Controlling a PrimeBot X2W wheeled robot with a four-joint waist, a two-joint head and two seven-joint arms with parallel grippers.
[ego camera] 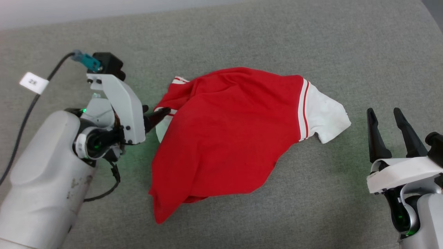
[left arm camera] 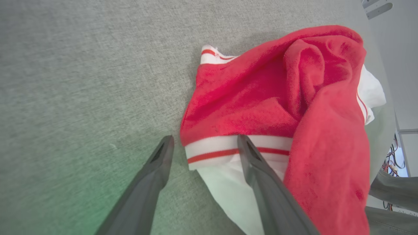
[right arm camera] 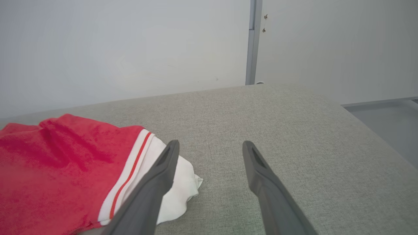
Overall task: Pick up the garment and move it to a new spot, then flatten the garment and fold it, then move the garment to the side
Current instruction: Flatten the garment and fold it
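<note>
Garment lay crumpled on the grey fabric-covered desk, about mid-surface, between the two hands. The red body was bunched and partly folded over itself, and its lower hem corner pointed toward the robot. One white sleeve, with red-and-white striping at the seam, was spread out toward the robot's right. The other sleeve was mostly tucked under the red cloth on the robot's left.

Left hand was at the garment's left edge, pointing sideways into it, fingers apart. In the left wrist view the left hand straddled the outer end of the striped band of the tucked sleeve. One finger was over the white cloth and the other finger over bare desk. Whether either finger touched the fabric could not be told. Nothing was clamped.

Right hand stood near the spread sleeve but clear of it, fingers apart and pointing away from the robot, holding nothing. In the right wrist view the right hand showed bare desk between its fingertips, with the sleeve tip just beside one finger.

A black cable with a white tag ran along the left arm to a teal connector. A green glow showed on the desk under the left wrist.
</note>
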